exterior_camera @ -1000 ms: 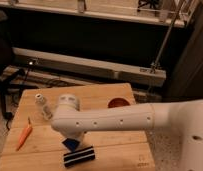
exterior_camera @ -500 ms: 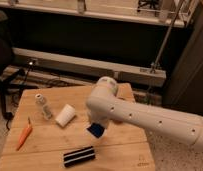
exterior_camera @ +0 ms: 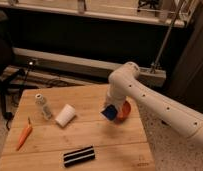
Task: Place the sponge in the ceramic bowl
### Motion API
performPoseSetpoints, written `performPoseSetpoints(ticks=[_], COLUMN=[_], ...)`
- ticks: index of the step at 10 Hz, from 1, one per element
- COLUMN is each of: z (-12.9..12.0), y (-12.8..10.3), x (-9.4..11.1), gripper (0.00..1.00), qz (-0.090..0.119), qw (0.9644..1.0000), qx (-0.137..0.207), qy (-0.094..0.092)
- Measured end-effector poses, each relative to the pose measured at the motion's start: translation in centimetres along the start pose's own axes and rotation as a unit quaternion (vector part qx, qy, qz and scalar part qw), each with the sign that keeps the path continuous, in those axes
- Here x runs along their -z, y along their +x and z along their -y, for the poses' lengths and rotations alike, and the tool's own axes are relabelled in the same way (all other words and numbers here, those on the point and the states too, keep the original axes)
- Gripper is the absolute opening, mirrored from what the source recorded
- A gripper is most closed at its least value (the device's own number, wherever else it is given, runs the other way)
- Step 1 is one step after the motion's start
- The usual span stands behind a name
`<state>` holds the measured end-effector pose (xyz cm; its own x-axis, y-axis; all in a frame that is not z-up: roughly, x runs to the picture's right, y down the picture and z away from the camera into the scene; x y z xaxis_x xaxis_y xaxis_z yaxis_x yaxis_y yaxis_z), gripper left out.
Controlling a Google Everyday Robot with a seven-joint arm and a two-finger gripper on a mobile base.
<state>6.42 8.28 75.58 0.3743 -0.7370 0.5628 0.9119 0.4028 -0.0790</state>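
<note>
The white arm (exterior_camera: 155,102) reaches in from the right and bends down over the far right part of the wooden table (exterior_camera: 95,137). At its end the gripper (exterior_camera: 112,108) is closed on the blue sponge (exterior_camera: 109,113), which hangs tilted, one corner down, above the tabletop. It is just left of the bowl (exterior_camera: 125,111) and overlaps its rim. The orange-brown bowl is partly hidden behind the wrist. Further left a small bottle (exterior_camera: 43,106) stands upright, and beside it a white cup (exterior_camera: 65,115) lies on its side. A carrot (exterior_camera: 24,136) lies near the left edge, and a black block (exterior_camera: 79,155) with white stripes lies near the front edge.
</note>
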Motion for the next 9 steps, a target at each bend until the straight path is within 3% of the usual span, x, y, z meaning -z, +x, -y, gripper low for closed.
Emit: performPoseSetpoints(ticks=[3, 5, 6, 7, 9], z=[-1.3, -1.6, -1.7, -2.1, -2.4], y=[3.2, 5.7, 6.4, 7.2, 7.5], x=[-1.7, -2.7, -2.9, -3.3, -4.1], gripper=[0.0, 0.01, 0.06, 0.18, 0.35], qz=[0.005, -0.017, -0.025, -0.033, -0.042], qw=[0.9999, 0.9994, 0.9987, 0.9973, 0.995], qx=[-0.012, -0.013, -0.014, -0.017, -0.021], qy=[-0.005, -0.027, -0.043, -0.064, -0.089])
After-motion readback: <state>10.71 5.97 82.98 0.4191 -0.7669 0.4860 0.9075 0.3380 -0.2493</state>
